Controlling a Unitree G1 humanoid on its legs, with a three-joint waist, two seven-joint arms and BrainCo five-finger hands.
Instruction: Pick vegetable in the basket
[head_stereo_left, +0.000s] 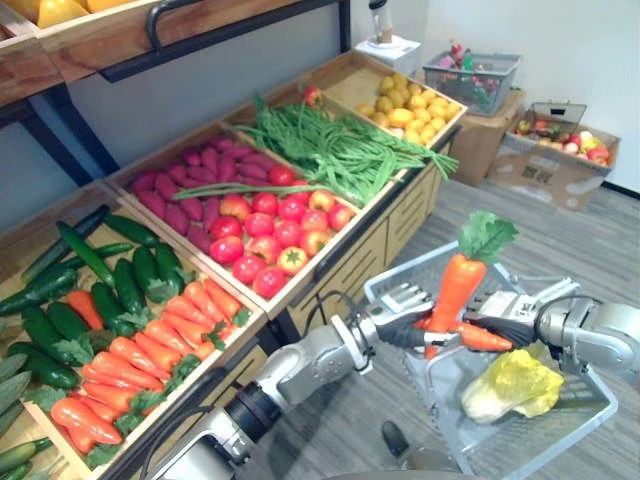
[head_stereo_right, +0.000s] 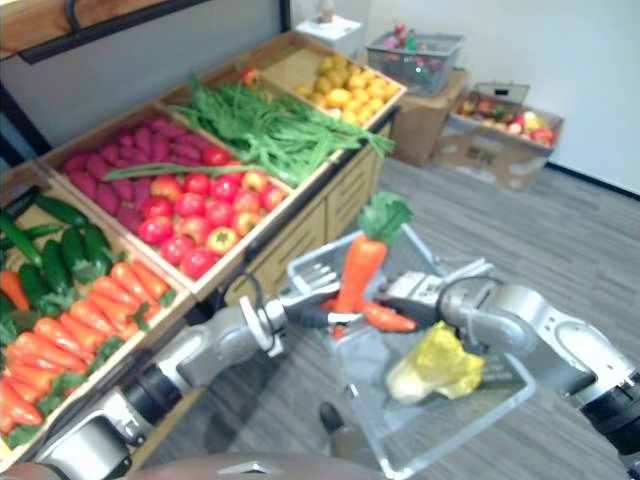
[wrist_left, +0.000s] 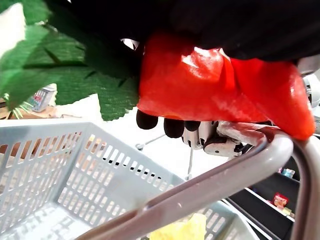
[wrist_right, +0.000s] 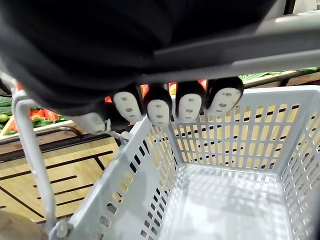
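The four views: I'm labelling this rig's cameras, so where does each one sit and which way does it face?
Left eye view: head, facing down at produce stand and basket; both arms, left hand holding carrot.
Right eye view: head, slightly to the right; shares that scene.
Left wrist view: left wrist, along its hand; carrot above basket.
Right wrist view: right wrist, into basket; right hand curled round handle.

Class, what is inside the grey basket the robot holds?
A yellow-green cabbage lies in the basket. The left hand holds a carrot over it, not inside. That hand and the carrot cover part of the basket's floor, so anything there is hidden.
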